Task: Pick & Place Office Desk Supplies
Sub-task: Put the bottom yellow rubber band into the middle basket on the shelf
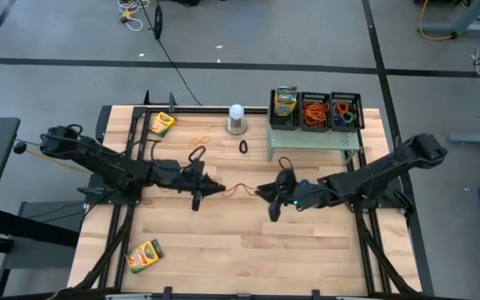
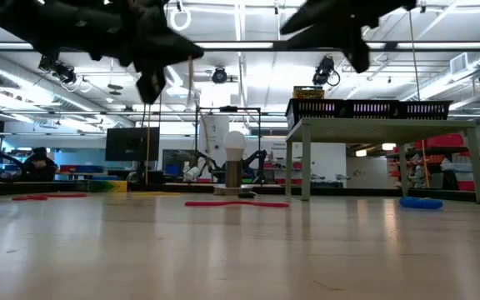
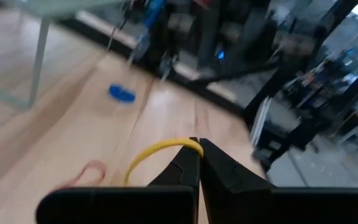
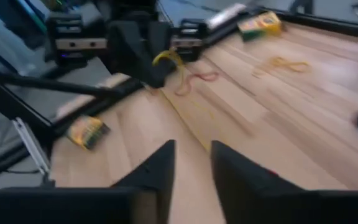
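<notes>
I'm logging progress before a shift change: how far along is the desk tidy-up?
Done: one crayon box and many bands sit in the baskets on the riser. In hand: the left gripper is shut on a yellow band; the right gripper is open and empty. Left: two crayon boxes and loose bands on the table.

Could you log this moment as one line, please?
left gripper: shut on yellow rubber band | right gripper: open, empty | both mid-table
</notes>
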